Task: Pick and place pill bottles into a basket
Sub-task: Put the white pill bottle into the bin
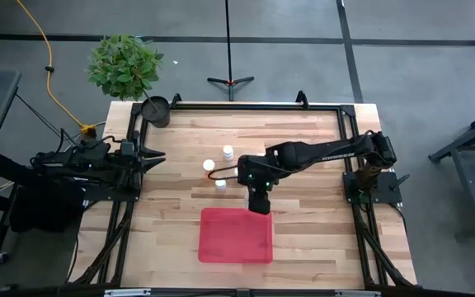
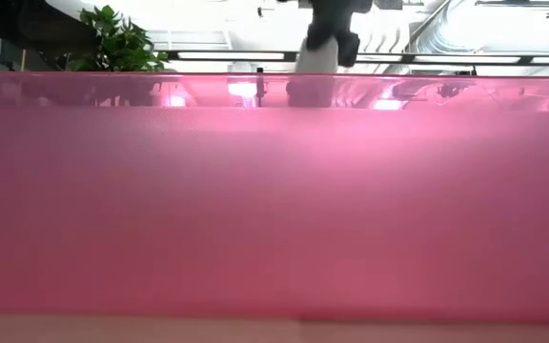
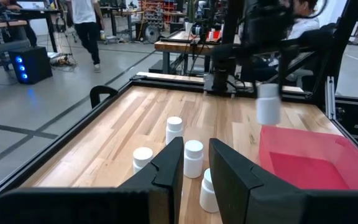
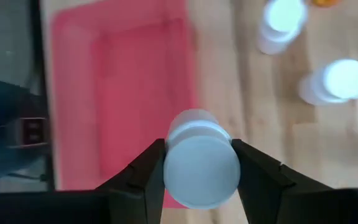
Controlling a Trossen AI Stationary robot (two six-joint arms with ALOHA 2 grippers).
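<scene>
workshop: workbenches [image 3: 179,43], concrete floor [image 1: 303,66]

The counter [image 1: 303,231] was pale wood planking with a black frame along its edges, and it stood on a grey concrete floor [image 1: 419,49] crossed by dark lines. A leafy green plant [image 1: 124,66] in a dark round pot [image 1: 156,110] sat at one far corner. A yellow cable [image 1: 49,74] trailed over the floor beside a black tripod stand [image 1: 230,80]. Beyond were workbenches [image 3: 185,45], a blue-lit computer case [image 3: 25,65], a person walking [image 3: 87,28], and ceiling strip lights [image 2: 227,55].
</scene>
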